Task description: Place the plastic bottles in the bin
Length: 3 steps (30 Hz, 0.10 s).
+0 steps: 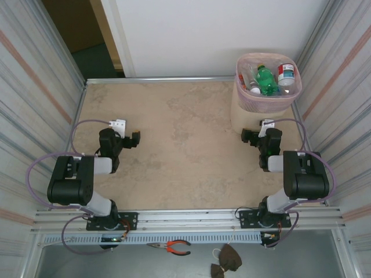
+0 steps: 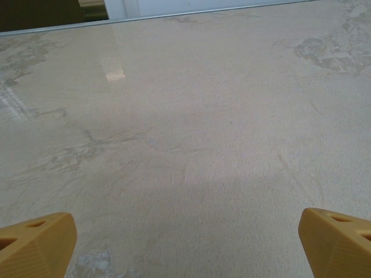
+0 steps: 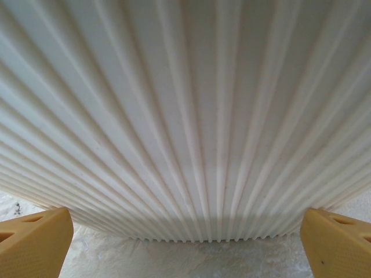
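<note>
Under the left pincer [image 2: 185,246] the table top [image 2: 191,116] looks like pale stone. It is smooth with cloudy marks, and there is a soft shine far ahead of the pincer. Its fingers [image 2: 35,240] are matt yellow-orange plastic. The fingers [image 3: 333,243] of the right pincer [image 3: 185,246] are the same plastic, with tiny dots. Right in front of that pincer the bin [image 3: 191,116] wall is pale, smooth plastic with many ribs. The plastic bottles [image 1: 265,81] in the bin look shiny.

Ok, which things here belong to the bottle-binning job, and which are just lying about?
Job:
- bin
- plastic bottles, already inside it

Lying about:
- orange-handled pliers
- dark cloth item
Both lie at the bottom of the top view.
</note>
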Motion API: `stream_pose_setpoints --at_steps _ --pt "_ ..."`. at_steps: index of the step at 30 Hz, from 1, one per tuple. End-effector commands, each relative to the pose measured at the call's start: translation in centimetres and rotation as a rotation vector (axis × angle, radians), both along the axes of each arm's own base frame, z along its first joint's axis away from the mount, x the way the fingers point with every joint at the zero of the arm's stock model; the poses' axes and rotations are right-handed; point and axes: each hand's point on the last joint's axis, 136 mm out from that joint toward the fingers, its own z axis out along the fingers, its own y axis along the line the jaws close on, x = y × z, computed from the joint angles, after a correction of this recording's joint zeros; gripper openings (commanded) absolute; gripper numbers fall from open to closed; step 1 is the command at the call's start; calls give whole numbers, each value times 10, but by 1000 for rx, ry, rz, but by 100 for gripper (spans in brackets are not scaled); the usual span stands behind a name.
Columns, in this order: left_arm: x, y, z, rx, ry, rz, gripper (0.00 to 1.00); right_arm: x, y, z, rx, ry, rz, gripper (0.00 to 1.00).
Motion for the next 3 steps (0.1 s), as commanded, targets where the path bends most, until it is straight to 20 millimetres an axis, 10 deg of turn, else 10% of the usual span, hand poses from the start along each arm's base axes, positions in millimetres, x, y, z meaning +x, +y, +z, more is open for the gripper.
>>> stream_pose_setpoints --at_steps 1,3 --pt "4 5 5 -10 -14 22 99 8 -1 7 -7 -17 6 99" --pt "4 5 5 -10 -13 22 99 7 -2 8 -6 -20 6 99"
